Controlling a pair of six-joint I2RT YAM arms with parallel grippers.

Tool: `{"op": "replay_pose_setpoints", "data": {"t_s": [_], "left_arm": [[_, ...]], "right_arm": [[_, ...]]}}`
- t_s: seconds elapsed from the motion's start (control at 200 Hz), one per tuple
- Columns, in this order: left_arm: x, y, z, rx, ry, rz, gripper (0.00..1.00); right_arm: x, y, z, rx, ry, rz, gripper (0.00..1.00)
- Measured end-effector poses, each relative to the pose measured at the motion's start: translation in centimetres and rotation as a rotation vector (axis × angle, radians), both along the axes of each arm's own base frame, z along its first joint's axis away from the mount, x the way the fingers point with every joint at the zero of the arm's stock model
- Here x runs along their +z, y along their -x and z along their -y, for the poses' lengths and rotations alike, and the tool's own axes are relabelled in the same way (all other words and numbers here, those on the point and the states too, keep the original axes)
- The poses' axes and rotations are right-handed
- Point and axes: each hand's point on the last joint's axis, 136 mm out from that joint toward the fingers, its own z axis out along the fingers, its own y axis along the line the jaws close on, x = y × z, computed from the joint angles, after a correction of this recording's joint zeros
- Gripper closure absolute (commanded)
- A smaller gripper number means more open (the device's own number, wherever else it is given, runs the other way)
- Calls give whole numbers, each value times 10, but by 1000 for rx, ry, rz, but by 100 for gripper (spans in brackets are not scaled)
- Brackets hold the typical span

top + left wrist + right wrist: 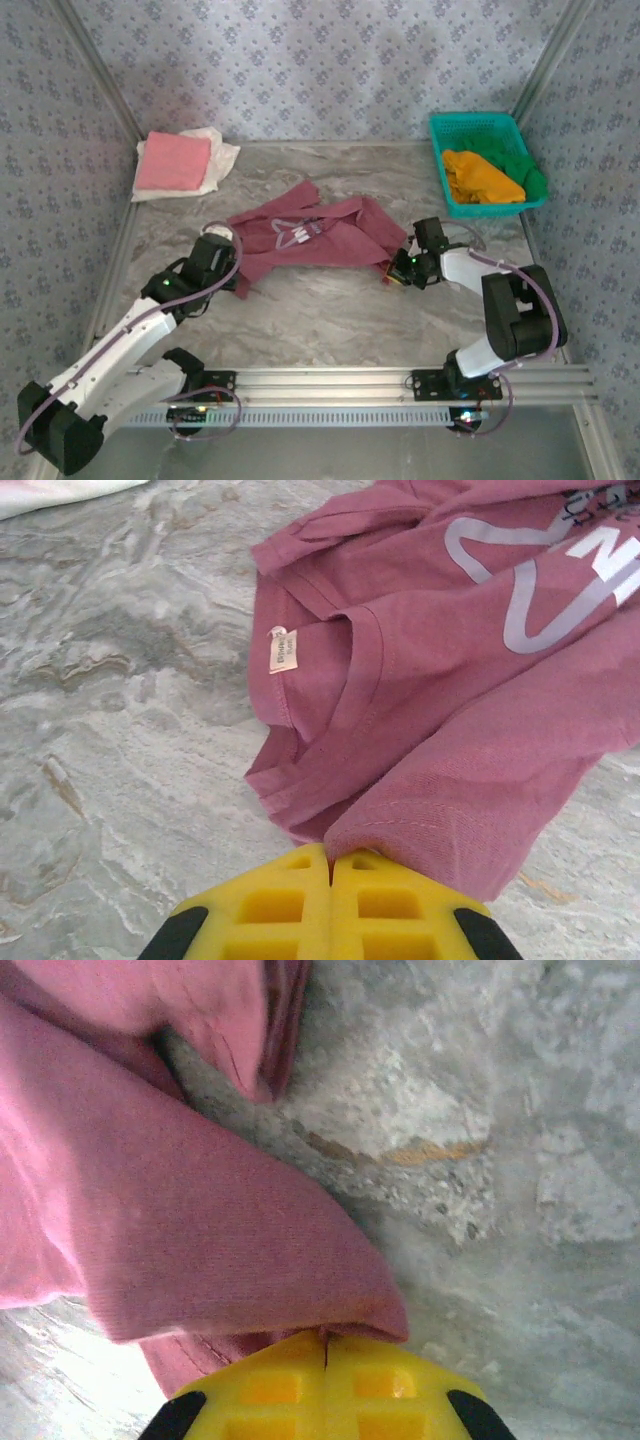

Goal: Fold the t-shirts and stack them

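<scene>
Centrally placed garment: maroon t-shirt [310, 235] lies crumpled and partly spread on the marbled table [330, 320], between the two grippers; white print [295, 232] faces up.
Left gripper [238, 276]: yellow fingers pressed together, pinching a fold of the maroon t-shirt's near-left edge; in the left wrist view the cloth [450, 730] runs right down into the seam between the closed tips [330, 865].
Collar detail: neckline ribbing and a small sewn neck label [282, 650] are exposed, with part of the white print [540, 590] beyond them.
Right gripper [395, 272]: likewise closed, nipping the garment's right-hand edge; in the right wrist view a rounded fold of maroon fabric [150, 1210] ends at the shut tips [325, 1345], bare table beside it.
Far-left stack: pink t-shirt [172, 163], folded flat, rests on a cream t-shirt [222, 150] that shows around its right and near sides.
Far-right container: teal mesh basket [470, 122] holds an orange t-shirt [480, 178] and a green t-shirt [530, 175], both bunched, the green one spilling over the right rim.
Separation: stack and basket each lie well apart from the maroon garment.
</scene>
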Motion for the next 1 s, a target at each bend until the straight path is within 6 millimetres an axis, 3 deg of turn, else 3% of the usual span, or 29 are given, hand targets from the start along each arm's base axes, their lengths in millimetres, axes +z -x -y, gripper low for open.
{"op": "replay_pose_setpoints", "data": {"t_s": [0.155, 0.305, 0.485, 0.67, 0.869, 0.999], "left_arm": [[5, -5, -23, 91, 14, 20, 100], [8, -11, -44, 182, 39, 28, 100], [23, -29, -45, 195, 96, 80, 100], [64, -92, -30, 142, 125, 159, 100], [136, -172, -17, 61, 121, 308, 100], [192, -234, -12, 9, 115, 418, 100]], "right_arm": [[17, -15, 13, -19, 35, 45, 100], [61, -51, 35, -55, 70, 185, 100], [112, -92, 55, -47, 164, 337, 100], [167, -150, 58, 24, 267, 496, 100], [232, -202, 56, 62, 317, 665, 100], [290, -244, 52, 60, 320, 811, 100]]}}
